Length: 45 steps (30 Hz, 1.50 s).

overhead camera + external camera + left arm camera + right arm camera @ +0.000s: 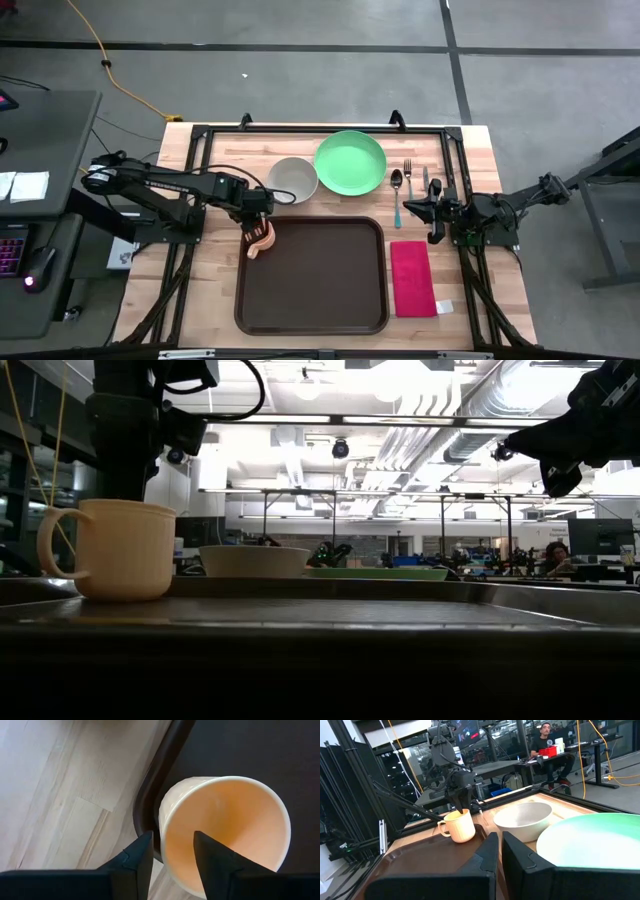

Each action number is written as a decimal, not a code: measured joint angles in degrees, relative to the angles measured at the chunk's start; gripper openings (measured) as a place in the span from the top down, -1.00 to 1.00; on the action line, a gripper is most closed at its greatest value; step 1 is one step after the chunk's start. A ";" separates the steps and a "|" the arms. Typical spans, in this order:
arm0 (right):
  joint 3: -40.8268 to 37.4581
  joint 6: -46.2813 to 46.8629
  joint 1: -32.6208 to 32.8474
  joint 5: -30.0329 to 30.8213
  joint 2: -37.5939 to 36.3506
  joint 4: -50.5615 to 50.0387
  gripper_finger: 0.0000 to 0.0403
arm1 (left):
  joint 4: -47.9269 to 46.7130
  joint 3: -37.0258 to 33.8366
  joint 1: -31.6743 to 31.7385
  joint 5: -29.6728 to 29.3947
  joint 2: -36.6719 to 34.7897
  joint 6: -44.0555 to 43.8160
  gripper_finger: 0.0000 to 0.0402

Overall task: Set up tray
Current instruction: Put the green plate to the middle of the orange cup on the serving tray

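Now the large dark brown plastic tray (312, 275) lies at the worktop's front; the left end effector (169, 851), open, straddles the cream mug's (259, 240) rim in its far-left corner, with most of the tray bare. Right end effector (497, 851) closed beside the cutlery.

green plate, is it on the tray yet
No, the green plate lies on the wooden tabletop beyond the tray's far rim, beside the white bowl.
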 joint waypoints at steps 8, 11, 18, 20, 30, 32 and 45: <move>0.00 0.00 0.01 0.00 -0.02 0.06 1.00 | 0.04 0.09 -0.02 -0.20 -4.04 -0.10 0.07; 0.00 0.00 0.01 -0.03 -0.04 0.22 1.00 | -0.19 0.23 -0.01 -0.20 -5.92 -0.69 0.07; 0.00 0.00 0.02 -0.04 -0.04 0.32 1.00 | -5.40 4.55 0.00 -3.72 -9.70 -0.24 0.11; 0.00 0.00 0.01 -0.04 -0.04 0.33 1.00 | -6.80 6.11 -0.02 -5.25 -10.94 -0.07 0.11; 0.00 0.00 0.01 -0.02 -0.04 0.39 1.00 | -12.44 11.49 -0.01 -12.33 -17.22 1.60 0.11; 0.00 0.00 0.02 -0.02 -0.07 0.39 1.00 | -13.76 11.92 0.00 -13.29 -18.46 1.59 0.11; 0.00 0.00 -0.01 0.00 -0.07 0.42 1.00 | -16.80 12.20 0.00 -18.34 -27.49 2.92 0.11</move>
